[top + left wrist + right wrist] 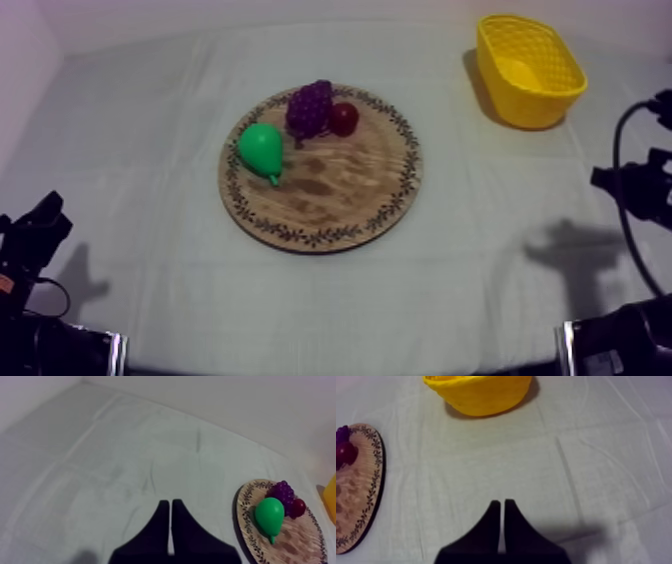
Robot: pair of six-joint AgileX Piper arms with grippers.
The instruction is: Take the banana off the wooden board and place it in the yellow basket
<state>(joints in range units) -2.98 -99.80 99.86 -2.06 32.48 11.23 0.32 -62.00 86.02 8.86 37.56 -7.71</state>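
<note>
The yellow basket (pixel 481 396) lies well ahead of the closed right pincer (pixel 502 504).

It looked like a robot lab's test bench: a surface (pixel 150 200) draped in creased grey-white cloth, a plain pale wall (pixel 250 406) behind, a black left arm (pixel 30 240) and right arm (pixel 640 185) at its sides, toy fruit (pixel 262 148) staged on a wooden board (pixel 330 215), and a yellow basket (pixel 520 105).

Right wrist view: the frame's edge cropped the round wooden board with a patterned rim (pixel 366 476), the purple bunch of grapes (pixel 342 432) on it and the yellow woven basket (pixel 481 396) beyond.
</note>
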